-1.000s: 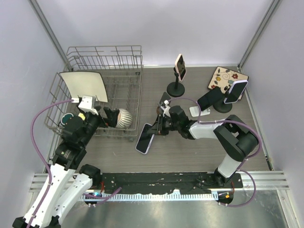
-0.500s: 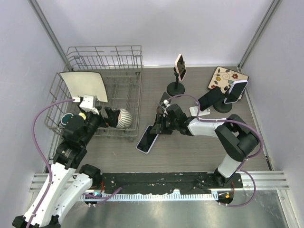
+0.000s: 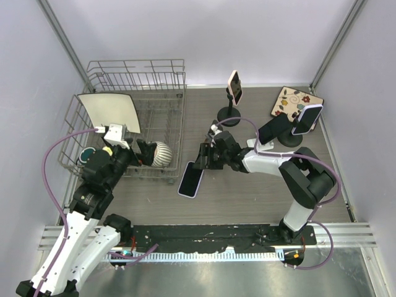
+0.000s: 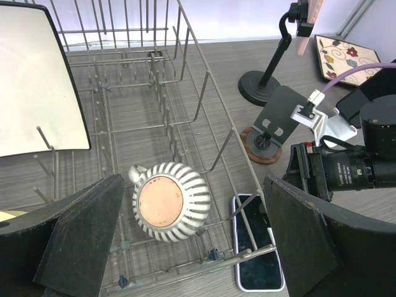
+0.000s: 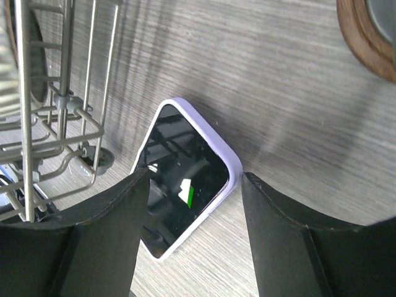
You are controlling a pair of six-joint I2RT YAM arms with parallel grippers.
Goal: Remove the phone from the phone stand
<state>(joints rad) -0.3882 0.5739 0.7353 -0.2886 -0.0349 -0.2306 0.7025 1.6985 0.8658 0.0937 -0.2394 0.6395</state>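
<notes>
Your right hand point(image 5: 195, 182) hung with its fingers parted either side of the phone point(image 3: 190, 179) and gripped nothing. The phone lay flat on the surface point(image 3: 247, 198), just beside the foot of the dish rack point(image 3: 176, 124) and clear of the empty stand point(image 4: 272, 120); I judged the removal done. Your left hand point(image 4: 193, 185) stood wide over the rack, idle. Count: three phones, one lying flat, plus a pink phone point(image 3: 234, 86) and a lilac phone point(image 3: 307, 119) on stands; one rack.

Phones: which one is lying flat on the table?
The lavender-cased phone beside the dish rack, screen up; the pink phone and far-right phone are propped up.
</notes>
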